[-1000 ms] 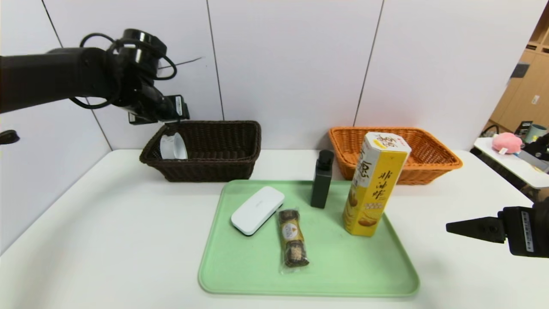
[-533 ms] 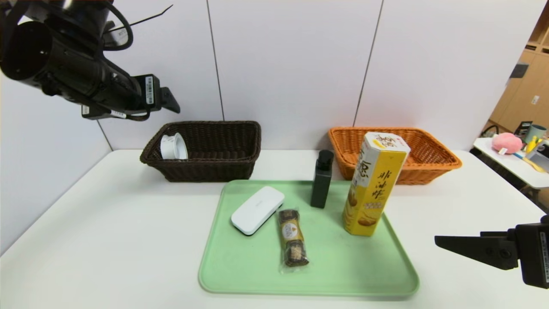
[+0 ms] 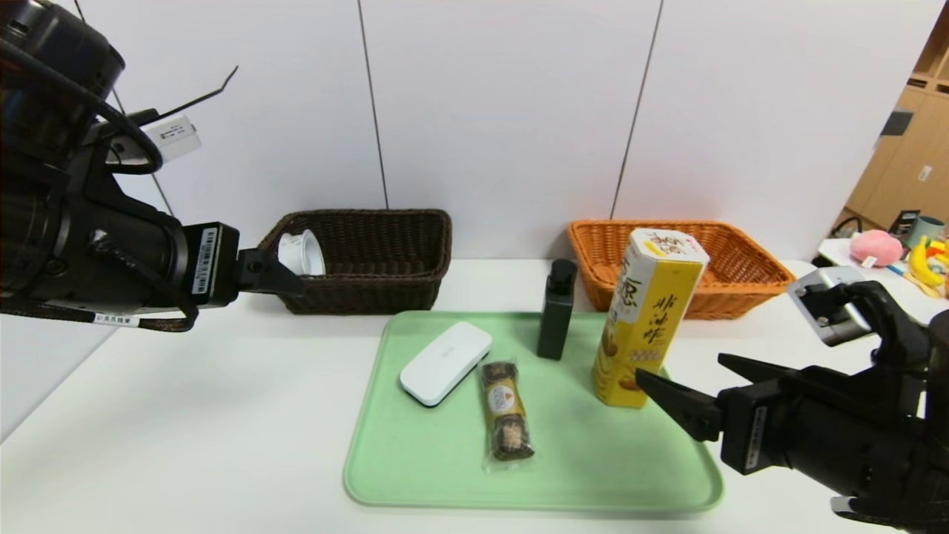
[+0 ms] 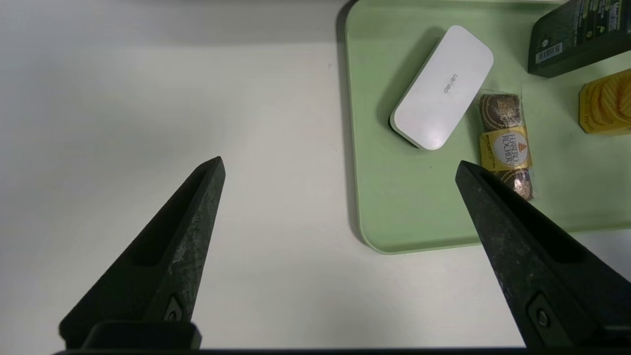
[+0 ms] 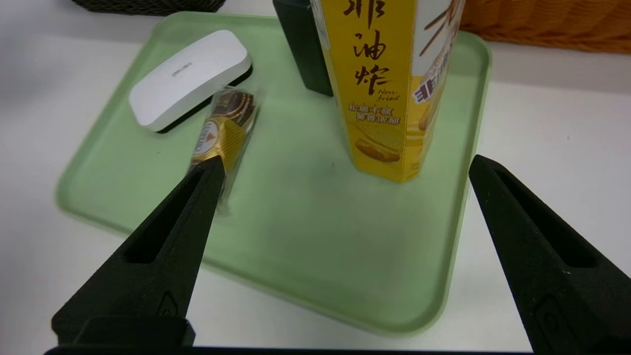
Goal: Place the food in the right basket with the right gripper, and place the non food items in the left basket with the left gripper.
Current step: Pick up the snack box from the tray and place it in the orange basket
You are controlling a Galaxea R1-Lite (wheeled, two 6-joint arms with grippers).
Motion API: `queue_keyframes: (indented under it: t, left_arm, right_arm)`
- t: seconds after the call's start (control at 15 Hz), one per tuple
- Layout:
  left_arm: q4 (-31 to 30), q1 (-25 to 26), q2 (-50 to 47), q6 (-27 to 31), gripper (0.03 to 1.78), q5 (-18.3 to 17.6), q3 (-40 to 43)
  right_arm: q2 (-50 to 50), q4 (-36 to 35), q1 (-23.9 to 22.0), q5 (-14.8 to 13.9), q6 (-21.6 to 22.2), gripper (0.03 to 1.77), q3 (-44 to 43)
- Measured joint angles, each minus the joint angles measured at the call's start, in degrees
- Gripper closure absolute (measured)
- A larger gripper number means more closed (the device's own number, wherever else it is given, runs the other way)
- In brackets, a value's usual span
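On the green tray (image 3: 593, 460) stand the tall yellow snack box (image 3: 649, 319) and the black pump bottle (image 3: 556, 310). The chocolate pack (image 3: 506, 409) and the flat white case (image 3: 445, 362) lie on it too. A white round container (image 3: 300, 254) lies in the dark brown left basket (image 3: 385, 274). The orange right basket (image 3: 741, 274) is behind the box. My left gripper (image 4: 339, 162) hangs open and empty over bare table left of the tray. My right gripper (image 5: 346, 159) is open and empty at the tray's near right corner, pointing at the box's base (image 5: 389, 158).
The white table (image 3: 185, 415) ends at a wall right behind both baskets. A side table with a pink toy (image 3: 875, 246) and other clutter stands far right. The tray's front half between the chocolate pack and its near edge is bare.
My left arm has drawn back from over the dark basket toward the near left, its jaws widening, with the white container left in the basket. My right gripper has moved left toward the yellow box.
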Motion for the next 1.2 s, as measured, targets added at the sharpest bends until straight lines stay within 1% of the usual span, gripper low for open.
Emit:
queue_keyframes:
  t: [0.07,0.13,0.2,0.33,0.6,0.87,1.2]
  left_arm:
    - [0.11,-0.04,-0.69,-0.05,0.14,0.00,0.35]
    - [0.05,-0.06,-1.13,0.02,0.14,0.00,0.68]
    - [0.02,-0.13,-1.41,0.02,0.14,0.00,0.93]
    - [0.00,-0.22,-1.74,0.02,0.14,-0.02,1.18]
    - [0.22,-0.22,-2.51,0.11,0.12,0.00,1.27]
    - [0.41,-0.22,-3.15,0.12,0.12,0.00,1.65]
    - [0.48,-0.22,-3.97,0.12,0.12,0.00,2.61]
  right_arm:
    - [2.28,-5.75,1.23,-2.47,-2.28,0.09,1.72]
    - [4.13,-9.84,2.12,-4.51,-3.77,0.09,2.55]
    - [5.71,-12.31,2.62,-6.01,-4.71,0.09,2.93]
    - [7.49,-12.76,3.00,-7.07,-5.89,0.09,3.36]
    - [9.42,-12.84,3.04,-9.58,-5.97,0.09,2.79]
    - [11.65,-13.25,2.80,-9.95,-5.89,0.09,1.19]
    - [15.26,-18.13,1.27,-10.11,-5.95,0.09,-0.71]
